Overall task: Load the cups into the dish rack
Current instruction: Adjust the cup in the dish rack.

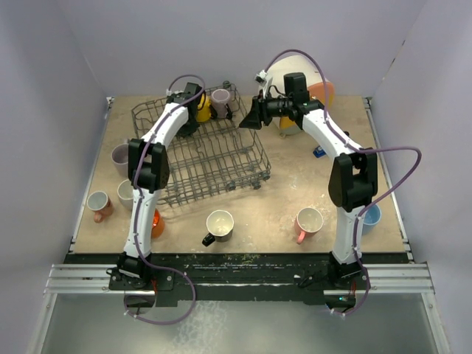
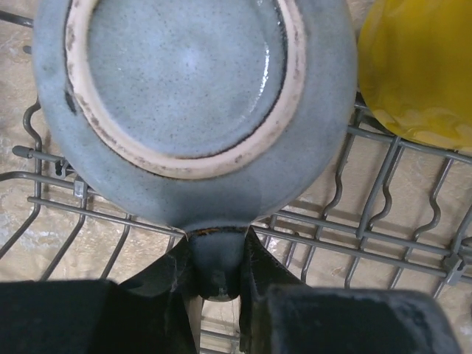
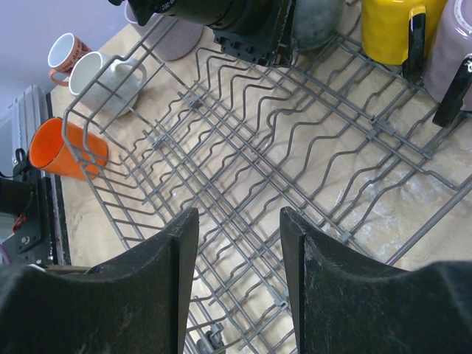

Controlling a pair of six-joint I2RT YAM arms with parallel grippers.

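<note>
The tan worktop (image 1: pixel 295 184), walled in pale lilac, carries the dish rack (image 1: pixel 214 158) toward its far-left corner. At the rack's far-left corner the grey-blue cup (image 2: pixel 184 81) sits upturned, base up, its handle (image 2: pixel 217 269) pointing back between the left fingers (image 2: pixel 158 295), which pinch it. Just right stand a yellow cup (image 2: pixel 417 66) and a mauve cup (image 1: pixel 220 97), and the right fingers (image 3: pixel 162 280) hang spread over the rack's far-right corner.

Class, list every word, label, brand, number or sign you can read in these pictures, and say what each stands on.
No text can be read anywhere.
On the white mug with orange marks, the marks are too blurred to read as letters.
On the blue-grey mug, the base shows no stamp.
On the dish rack, no label shows.
</note>
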